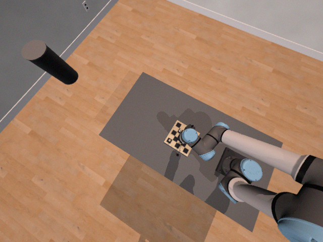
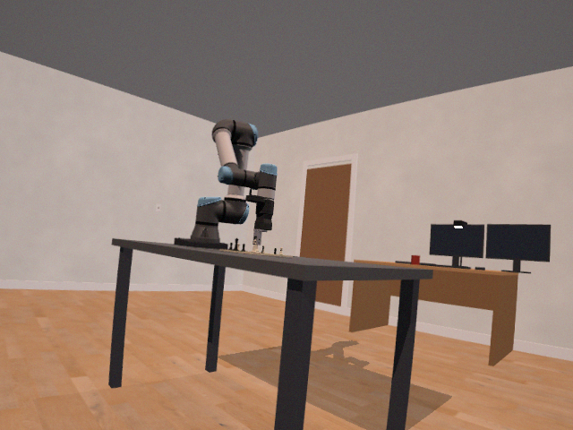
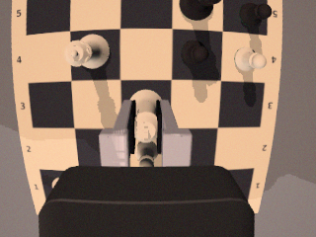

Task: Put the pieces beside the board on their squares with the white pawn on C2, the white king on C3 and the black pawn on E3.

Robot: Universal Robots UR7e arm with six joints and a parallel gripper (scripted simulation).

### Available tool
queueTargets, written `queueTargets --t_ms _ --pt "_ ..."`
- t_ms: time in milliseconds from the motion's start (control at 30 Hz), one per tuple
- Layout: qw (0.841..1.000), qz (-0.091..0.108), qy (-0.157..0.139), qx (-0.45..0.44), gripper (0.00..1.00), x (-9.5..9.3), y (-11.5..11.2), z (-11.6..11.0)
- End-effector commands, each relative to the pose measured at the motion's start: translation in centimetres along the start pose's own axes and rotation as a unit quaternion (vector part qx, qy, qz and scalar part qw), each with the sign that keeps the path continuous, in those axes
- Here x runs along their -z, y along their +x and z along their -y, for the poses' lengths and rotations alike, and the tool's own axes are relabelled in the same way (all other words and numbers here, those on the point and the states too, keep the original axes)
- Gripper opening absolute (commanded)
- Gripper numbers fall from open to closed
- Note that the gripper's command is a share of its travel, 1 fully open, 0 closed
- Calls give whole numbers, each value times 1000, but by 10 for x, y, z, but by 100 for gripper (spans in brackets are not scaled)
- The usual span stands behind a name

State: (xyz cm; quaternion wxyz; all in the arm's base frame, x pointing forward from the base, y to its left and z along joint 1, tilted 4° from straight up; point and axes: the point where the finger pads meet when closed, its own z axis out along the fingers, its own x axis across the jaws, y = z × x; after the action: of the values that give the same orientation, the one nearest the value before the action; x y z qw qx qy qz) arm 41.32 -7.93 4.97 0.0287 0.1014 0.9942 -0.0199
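Note:
My gripper [image 3: 145, 117] [image 2: 257, 237] is shut on the white king [image 3: 145, 99], pointing straight down. The king is upright, its base over C3 and low at the board [image 3: 24, 74] [image 1: 167, 142]; whether it touches is unclear. Just behind it, partly hidden by the fingers, a shaded round-headed piece [image 3: 146, 161], seemingly the white pawn, stands on C2. The black pawn [image 1: 177, 154] stands off the board, beside the row 1 edge. E3 [image 3: 241, 105] holds no piece. The arm hides the gripper in the top view.
A tall white piece [image 3: 96, 50] [image 1: 180, 130] stands on B4, a black pawn [image 3: 194, 52] on D4, another white pawn [image 3: 244, 58] on E4. Black pieces stand on D5 [image 3: 196, 9] and E5 [image 3: 252, 15]. A white piece [image 1: 169, 140] stands on A1.

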Motion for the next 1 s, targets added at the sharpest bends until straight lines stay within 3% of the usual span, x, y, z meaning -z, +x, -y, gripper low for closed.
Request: queueTargets --t_ms 0,967 --pt "1000 1 0 0 0 0 0 0" --pt "1000 1 0 0 0 -4 0 0"
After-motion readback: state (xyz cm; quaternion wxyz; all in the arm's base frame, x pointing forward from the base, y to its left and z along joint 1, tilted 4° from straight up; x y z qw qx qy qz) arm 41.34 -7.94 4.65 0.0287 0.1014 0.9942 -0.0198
